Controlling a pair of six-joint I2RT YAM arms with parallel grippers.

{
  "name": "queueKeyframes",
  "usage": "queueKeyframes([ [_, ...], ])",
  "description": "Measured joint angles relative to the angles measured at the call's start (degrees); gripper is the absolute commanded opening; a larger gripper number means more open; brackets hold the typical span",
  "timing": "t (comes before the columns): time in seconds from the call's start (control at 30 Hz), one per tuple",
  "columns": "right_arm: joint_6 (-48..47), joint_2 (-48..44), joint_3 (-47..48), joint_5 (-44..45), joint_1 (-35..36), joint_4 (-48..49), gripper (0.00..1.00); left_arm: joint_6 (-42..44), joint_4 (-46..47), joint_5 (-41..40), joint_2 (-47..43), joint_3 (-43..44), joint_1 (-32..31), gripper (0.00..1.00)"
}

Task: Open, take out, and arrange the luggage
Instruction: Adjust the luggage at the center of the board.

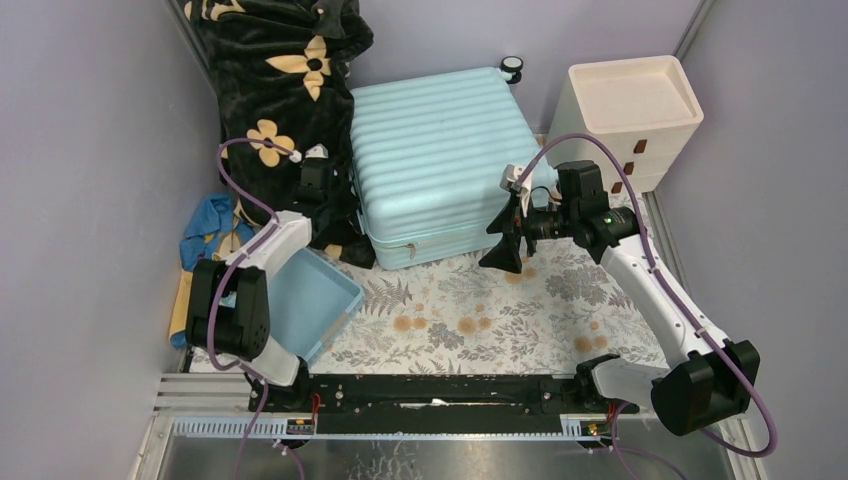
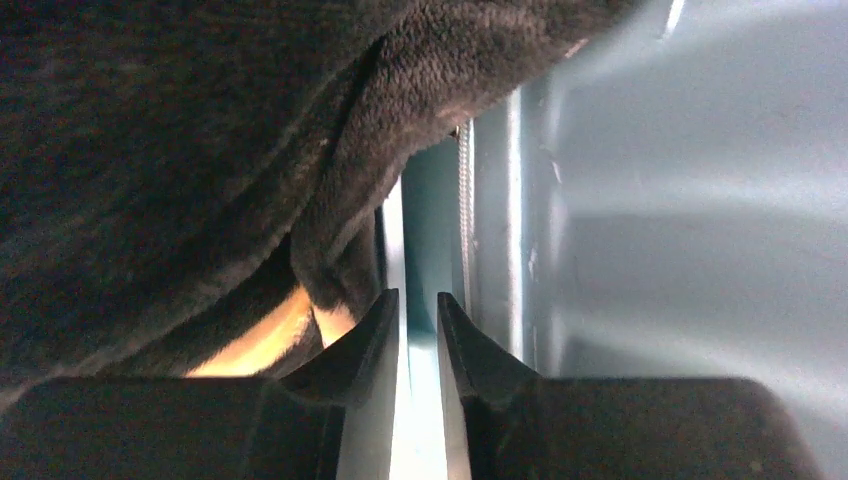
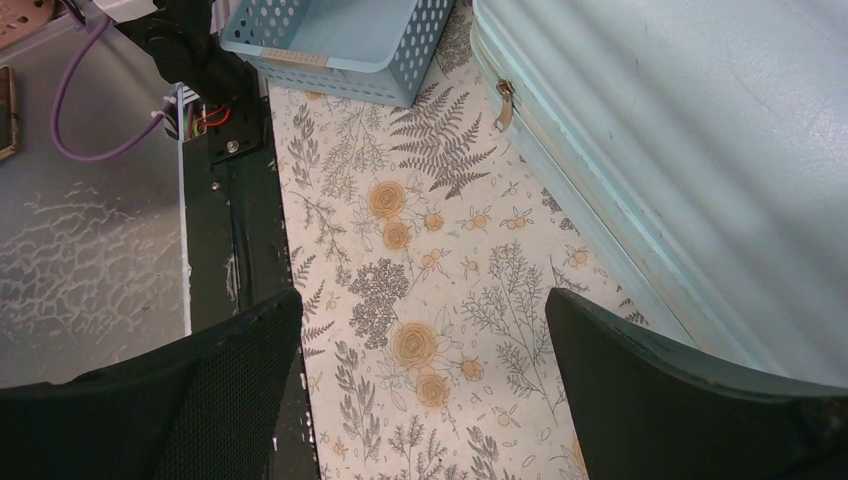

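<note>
Lying flat and zipped at the back of the floral mat [image 1: 470, 310], the luggage [image 1: 440, 160] fills the centre of the overhead view, ribbed shell up and one small wheel [image 1: 511, 66] at its far corner. A black blanket [image 1: 280, 60] with cream flowers is heaped against its left side, where the left gripper [image 1: 318, 185] is pushed in between cloth and shell. A small blue basket [image 1: 315, 295] sits near the left arm. A cream drawer unit [image 1: 635, 110] stands at the right rear. The right gripper [image 1: 507, 240] hangs above the mat just off the case's near right corner.

From the left wrist, the left gripper [image 2: 412, 310] has its jaws a narrow slit apart around a pale strip along the luggage [image 2: 650, 200] edge, close to the zipper teeth [image 2: 463, 200]. Whether they pinch that strip cannot be told. The blanket [image 2: 200, 150] droops over the upper left.

From the right wrist, the right gripper [image 3: 420, 300] is spread wide and holds nothing, with the mat [image 3: 430, 230] below. The luggage [image 3: 680, 130] runs down the right side, its zipper pull [image 3: 505, 100] hanging at the seam, and the basket [image 3: 340, 45] lies at the top.
</note>
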Motion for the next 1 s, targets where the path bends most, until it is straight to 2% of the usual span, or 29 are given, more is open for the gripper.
queueKeyframes([
  [0.23, 0.00, 0.00, -0.48, -0.04, -0.24, 0.00, 1.00, 1.01, 0.11, -0.28, 5.27, 1.73, 0.15, 0.36],
  [0.33, 0.02, 0.00, -0.48, -0.07, -0.24, 0.11, 1.00, 1.92, -0.13, -0.96, 7.19, 2.71, 0.20, 0.36],
  [0.4, 0.02, 0.00, -0.48, -0.07, -0.24, 0.15, 1.00, 2.54, -0.63, -1.36, 8.46, 3.69, 0.28, 0.32],
  [0.5, 0.02, 0.00, -0.48, -0.07, -0.24, 0.17, 1.00, 2.89, -1.16, -1.16, 10.23, 5.29, 0.26, 0.08],
  [0.53, 0.02, 0.00, -0.48, -0.07, -0.24, 0.17, 1.00, 3.10, -1.55, -0.94, 10.73, 5.90, 0.20, 0.04],
  [0.77, -1.53, -0.22, -0.48, 0.24, -0.98, -1.25, 1.00, 1.01, -1.16, -4.20, 9.05, 4.20, -2.56, 0.01],
  [0.87, -3.23, -0.81, -0.46, 0.70, -2.78, -3.43, 1.00, -2.14, -0.39, -6.95, 4.50, -1.09, -6.05, 0.01],
  [1.0, -5.09, -2.19, 0.11, 2.62, -5.75, -6.69, 1.00, -8.92, -0.42, -11.17, -4.46, -10.23, -13.81, 0.01],
])
